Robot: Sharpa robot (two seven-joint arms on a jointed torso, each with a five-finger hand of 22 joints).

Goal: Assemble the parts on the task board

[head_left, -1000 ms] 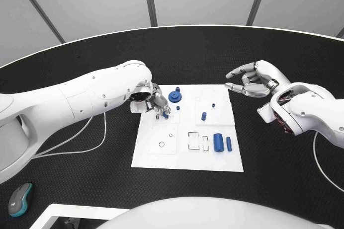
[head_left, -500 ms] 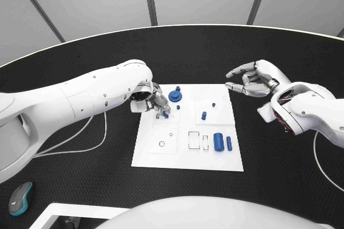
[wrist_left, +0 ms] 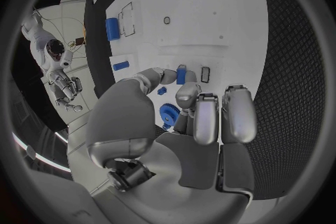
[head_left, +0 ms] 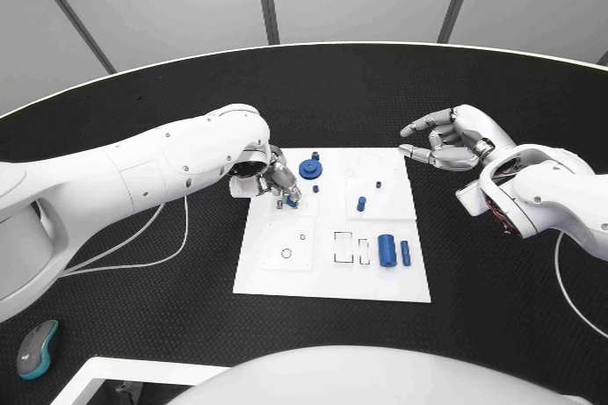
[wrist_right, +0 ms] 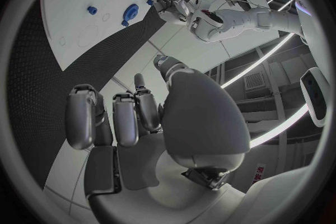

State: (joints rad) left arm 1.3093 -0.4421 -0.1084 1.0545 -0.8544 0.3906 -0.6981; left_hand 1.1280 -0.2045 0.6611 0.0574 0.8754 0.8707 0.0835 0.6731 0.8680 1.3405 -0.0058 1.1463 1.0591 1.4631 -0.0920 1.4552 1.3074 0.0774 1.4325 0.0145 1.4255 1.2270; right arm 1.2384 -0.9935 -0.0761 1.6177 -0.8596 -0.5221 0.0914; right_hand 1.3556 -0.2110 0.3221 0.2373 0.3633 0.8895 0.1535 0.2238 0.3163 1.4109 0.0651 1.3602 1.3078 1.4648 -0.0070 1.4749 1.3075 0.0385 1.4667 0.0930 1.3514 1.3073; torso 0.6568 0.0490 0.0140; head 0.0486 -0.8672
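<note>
Your left hand (head_left: 264, 182) sits low over the far-left part of the white rectangular task board (head_left: 332, 282), fingers drawn together and pinching a small blue block part (wrist_left: 181, 75) between thumb and fingertip. In the left wrist view the block hangs right beside a small dark rectangular slot (wrist_left: 205, 74) in the board. Whether it is already touching the board you can't tell. Judged step: seating this block in that slot.

Next move, as a judgement: line the block's long side up with the slot, bring it straight down, don't let go until it sits flush. Tilt is the risk; the slot looks like a close fit.

Just beside your fingers stands the blue gear-shaped part (head_left: 309, 169), so watch your knuckles near it. A short blue peg (head_left: 360, 204) sits mid-board, a smaller blue stud (head_left: 378, 189) near it. At the near side lie a thick blue cylinder (head_left: 387, 245) and a slim blue rod (head_left: 404, 253), next to rectangular cut-outs (head_left: 343, 248). These look unplaced, so much of the task seems left.

Your right hand (head_left: 444, 140) hovers off the board's far-right corner over the black table (head_left: 152, 317), fingers loosely curled and apart, holding nothing. Keep it clear.
</note>
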